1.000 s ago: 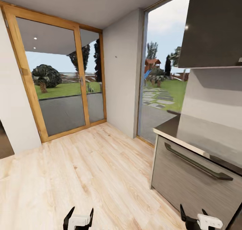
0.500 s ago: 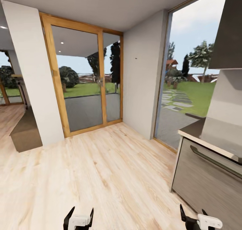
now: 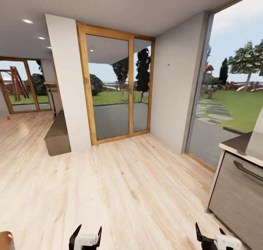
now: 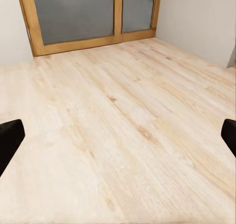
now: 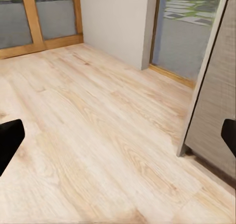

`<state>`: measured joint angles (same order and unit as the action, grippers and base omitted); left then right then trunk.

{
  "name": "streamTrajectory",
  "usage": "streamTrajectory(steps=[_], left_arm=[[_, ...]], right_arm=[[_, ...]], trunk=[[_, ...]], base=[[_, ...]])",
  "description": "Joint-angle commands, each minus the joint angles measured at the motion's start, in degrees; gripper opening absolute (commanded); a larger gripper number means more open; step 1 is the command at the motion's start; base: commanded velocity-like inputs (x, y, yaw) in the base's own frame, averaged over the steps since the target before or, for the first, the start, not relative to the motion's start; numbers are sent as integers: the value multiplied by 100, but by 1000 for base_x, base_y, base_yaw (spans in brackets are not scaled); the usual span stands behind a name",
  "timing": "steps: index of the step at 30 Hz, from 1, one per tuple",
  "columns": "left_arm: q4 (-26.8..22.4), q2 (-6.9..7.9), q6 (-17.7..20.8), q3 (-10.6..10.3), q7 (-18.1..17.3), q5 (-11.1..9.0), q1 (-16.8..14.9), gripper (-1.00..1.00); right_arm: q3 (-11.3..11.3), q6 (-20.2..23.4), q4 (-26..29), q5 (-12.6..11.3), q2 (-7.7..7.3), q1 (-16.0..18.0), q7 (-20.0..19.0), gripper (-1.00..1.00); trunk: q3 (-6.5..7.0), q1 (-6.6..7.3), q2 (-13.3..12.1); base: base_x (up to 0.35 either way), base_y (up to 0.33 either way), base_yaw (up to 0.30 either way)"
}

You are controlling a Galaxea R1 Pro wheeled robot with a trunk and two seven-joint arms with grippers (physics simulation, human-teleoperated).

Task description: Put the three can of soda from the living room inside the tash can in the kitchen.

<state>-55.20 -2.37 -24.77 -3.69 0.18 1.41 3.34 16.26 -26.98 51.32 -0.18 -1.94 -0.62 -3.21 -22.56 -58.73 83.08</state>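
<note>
My left gripper [image 3: 88,228] and right gripper [image 3: 209,228] hang low over the light wood-plank floor [image 3: 120,184], both open and holding nothing. The left wrist view has the left gripper's dark fingertips [image 4: 10,140] wide apart over bare planks. In the right wrist view the fingertips [image 5: 10,138] are equally spread. A tiny orange object [image 3: 7,117] lies on the far floor at the left, too small to tell if it is a can of soda. A copper-brown rounded edge [image 3: 5,239], possibly the tash can, pokes in at the bottom left corner.
A dark kitchen cabinet [image 3: 233,195] with a bar handle and a counter top [image 3: 235,142] stands at the right, also near my right gripper [image 5: 211,111]. Wood-framed glass doors [image 3: 113,93] are ahead. A white pillar [image 3: 69,82] with a low dark bench [image 3: 57,135] separates a farther room.
The whole view has swung left: the cabinet slid to the right edge, and the pillar, bench and far room came into sight. Both grippers keep the same open pose.
</note>
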Motion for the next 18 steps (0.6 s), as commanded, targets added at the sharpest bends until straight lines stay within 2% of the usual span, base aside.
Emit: streamTrajectory(steps=[1,18], left_arm=[[0,0,0,0,0,0,0,100],[0,0,1,0,0,0,0,100]], right_arm=[[0,0,-2,0,0,0,1,100],[-3,0,-16,2,0,0,-4,100]], trunk=[[4,0,0],[63,0,0]], base=[[-202,197,254],[-204,162,254]])
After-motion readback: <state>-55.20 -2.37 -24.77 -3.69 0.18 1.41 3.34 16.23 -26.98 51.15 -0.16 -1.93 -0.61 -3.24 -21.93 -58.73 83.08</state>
